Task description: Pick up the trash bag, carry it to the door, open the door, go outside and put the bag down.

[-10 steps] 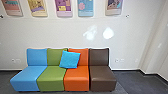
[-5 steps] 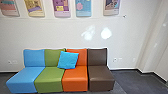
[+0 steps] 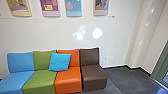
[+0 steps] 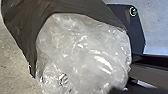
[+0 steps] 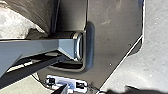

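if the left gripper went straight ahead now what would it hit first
Most likely the trash bag, at its crumpled clear plastic; how near that is, or whether they touch, the left wrist view doesn't settle.

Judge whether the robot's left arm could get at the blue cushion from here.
Probably not: the cushion leans against the seat backs by the wall, seemingly too far off, though nothing visible stands between.

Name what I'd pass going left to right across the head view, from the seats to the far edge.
Blue seat → green seat → orange seat → brown seat → green frame at the right edge.
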